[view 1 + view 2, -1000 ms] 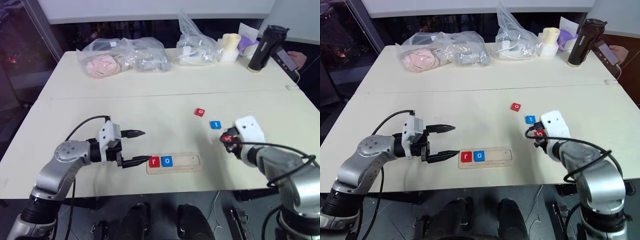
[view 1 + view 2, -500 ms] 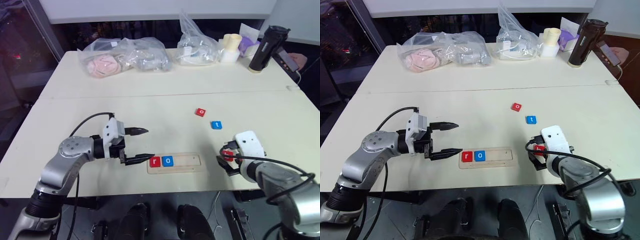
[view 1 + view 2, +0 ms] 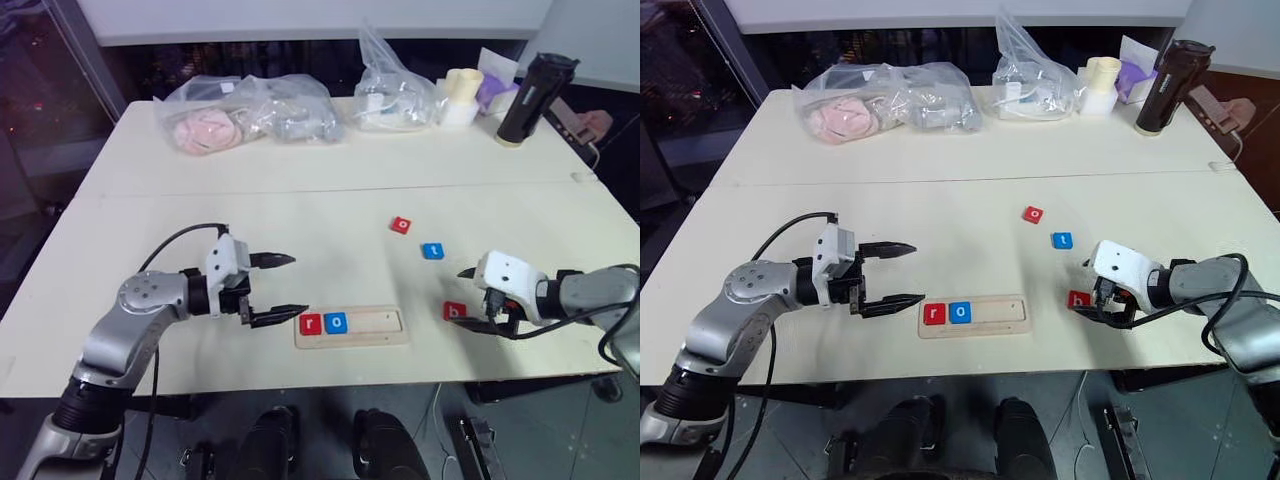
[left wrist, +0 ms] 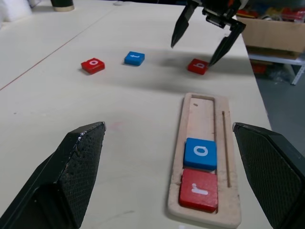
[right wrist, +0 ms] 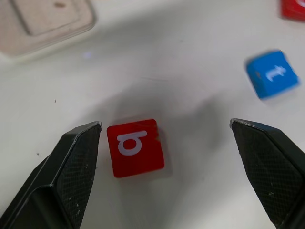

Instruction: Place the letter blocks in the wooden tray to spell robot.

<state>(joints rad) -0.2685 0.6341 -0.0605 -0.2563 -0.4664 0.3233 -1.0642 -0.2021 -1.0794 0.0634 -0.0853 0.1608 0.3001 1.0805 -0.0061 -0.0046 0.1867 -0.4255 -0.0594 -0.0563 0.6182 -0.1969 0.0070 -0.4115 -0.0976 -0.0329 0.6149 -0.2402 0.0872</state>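
The wooden tray (image 3: 385,326) lies near the table's front edge, with a red r block (image 3: 310,323) and a blue o block (image 3: 336,322) filling its left end. My left gripper (image 3: 298,286) hovers open and empty just left of the tray. A red b block (image 3: 455,311) lies flat on the table right of the tray. My right gripper (image 3: 470,299) stands open over it, with its fingers (image 5: 71,167) on either side and not touching the b block (image 5: 136,148). Farther back lie a blue t block (image 3: 432,250) and a red o block (image 3: 401,225).
Along the table's far edge sit clear plastic bags (image 3: 250,112), a cream cup (image 3: 461,92) and a black bottle (image 3: 528,98). A person's hand (image 3: 596,123) shows at the far right. A seam (image 3: 300,192) crosses the tabletop.
My right gripper, which was shut on the red b block, has opened and rolled over. The block now lies on the table right of the tray. The left arm has kept still.
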